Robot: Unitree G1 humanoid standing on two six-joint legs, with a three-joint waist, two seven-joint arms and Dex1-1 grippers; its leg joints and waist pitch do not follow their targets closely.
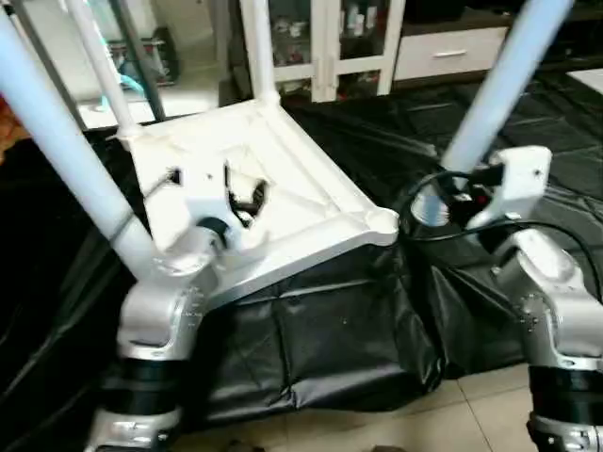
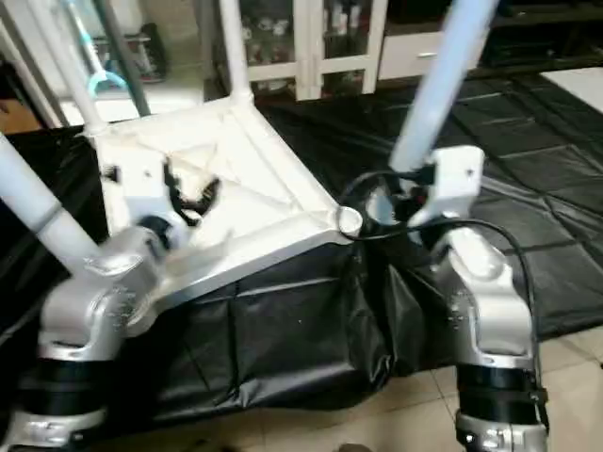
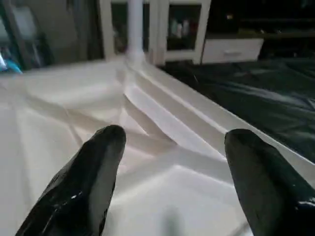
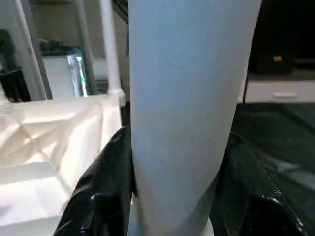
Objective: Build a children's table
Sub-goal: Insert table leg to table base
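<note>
The white table top (image 1: 301, 179) lies upside down on a black sheet, ribbed underside up. Two legs (image 1: 256, 47) (image 1: 99, 66) stand in its far corners. A third leg (image 1: 66, 151) rises at the near left, its foot hidden behind my left arm. My left gripper (image 3: 174, 135) hovers open just over the ribs, holding nothing. My right gripper (image 4: 177, 142) is shut on the fourth leg (image 1: 504, 80), which leans up to the right. That leg's lower end sits just right of the open near-right corner socket (image 2: 349, 219).
The black sheet (image 1: 377, 311) covers the floor under the table top and spreads right. A white glass-door cabinet (image 1: 320, 38) and a drawer unit (image 1: 448, 52) stand at the back. Pale floor tiles (image 1: 471, 405) show near my arms.
</note>
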